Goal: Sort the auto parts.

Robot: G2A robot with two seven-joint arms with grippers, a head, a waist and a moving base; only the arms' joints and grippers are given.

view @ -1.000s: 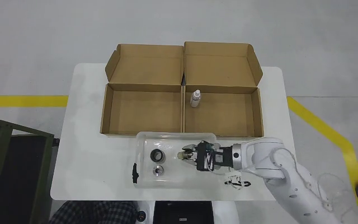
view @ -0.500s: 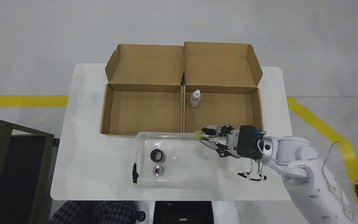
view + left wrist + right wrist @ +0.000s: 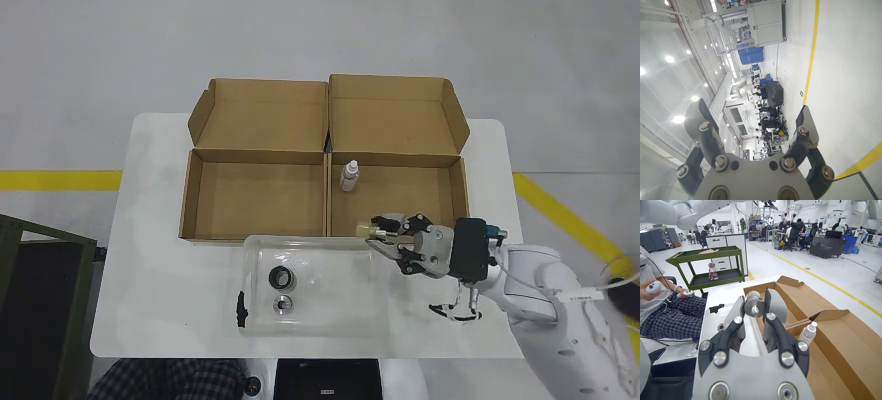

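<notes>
R gripper [image 3: 754,301] pinches metal cylinder [image 3: 753,309]; L gripper [image 3: 753,106] fingers spread wide, empty.

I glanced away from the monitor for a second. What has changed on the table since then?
The right end effector, shut on the metal cylinder, rose from the middle of the clear tray and carried it toward the right cardboard box; it is now over the tray's far right corner. The two ring parts in the tray and the white bottle stayed put.

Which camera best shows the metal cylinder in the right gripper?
The right wrist view: the metal cylinder sits close up, clamped in the right gripper. The top view shows it small; the left wrist view faces the hall.
</notes>
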